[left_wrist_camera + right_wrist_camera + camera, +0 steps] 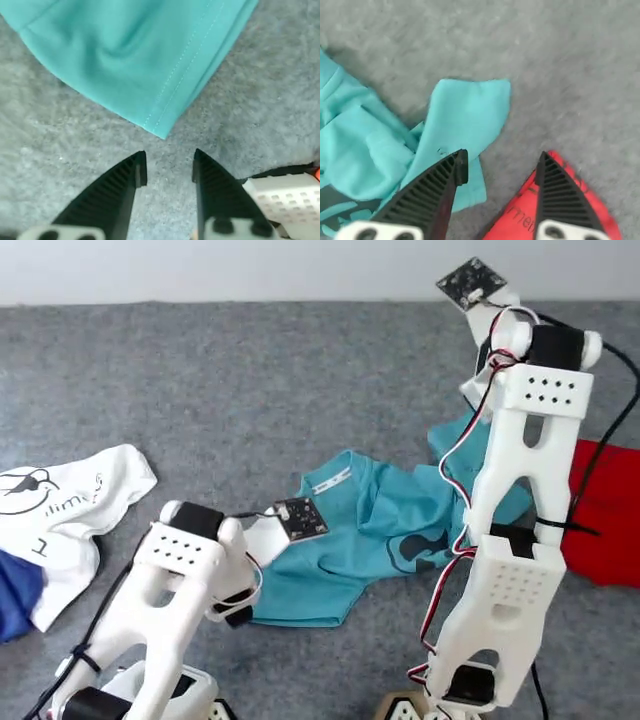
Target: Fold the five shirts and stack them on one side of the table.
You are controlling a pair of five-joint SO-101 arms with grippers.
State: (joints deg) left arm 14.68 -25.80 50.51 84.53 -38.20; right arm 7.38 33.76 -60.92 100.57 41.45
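1. Where the grey table [250, 370] fills the middle of the high view, a teal shirt [370, 530] lies spread out but rumpled, with its collar toward the upper left and one sleeve reaching toward the right of the frame.
2. At the right edge, a red shirt [605, 510] lies just beside that sleeve, partly behind an arm.
3. At the left edge, a white shirt [70, 505] with dark print lies crumpled. A blue shirt [15, 595] touches it at the lower left.
4. The left gripper [169, 167] has its two black jaws apart and holds nothing. It hangs over bare table, near a hemmed corner of the teal shirt [140, 55].
5. The right gripper [502, 167] is also spread and empty. One jaw is over the teal shirt's sleeve [465, 115], the other over the red shirt [517, 217].
6. In the high view, the white left arm [170, 580] stands at the lower left. The right arm [520, 540] rises from the lower right toward the upper right.
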